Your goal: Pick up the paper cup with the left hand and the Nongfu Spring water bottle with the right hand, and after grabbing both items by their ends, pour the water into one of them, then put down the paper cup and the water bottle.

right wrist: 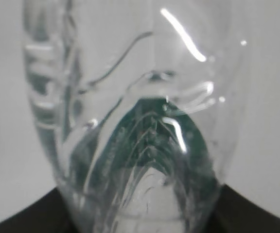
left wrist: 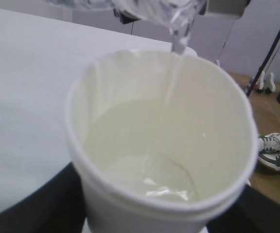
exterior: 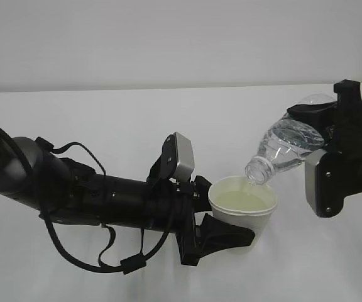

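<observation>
The white paper cup [exterior: 244, 211] stands upright in my left gripper [exterior: 222, 220], whose black fingers [exterior: 228, 234] are shut round its lower body. Water lies in its pale yellowish inside [left wrist: 149, 165]. The clear Nongfu Spring water bottle [exterior: 285, 151] is tilted mouth-down to the left, its neck just over the cup's far rim. A thin stream of water [left wrist: 176, 63] falls from it into the cup. My right gripper [exterior: 332, 135] is shut on the bottle's base end. In the right wrist view the bottle [right wrist: 135, 121] fills the frame, a dark green shape showing through its clear plastic.
The white table [exterior: 137, 126] stretches away behind and to the left of the cup. The grey camera block [exterior: 182, 156] of the left arm stands just left of the cup. Off the table's far edge a shoe [left wrist: 276, 153] lies on a brown floor.
</observation>
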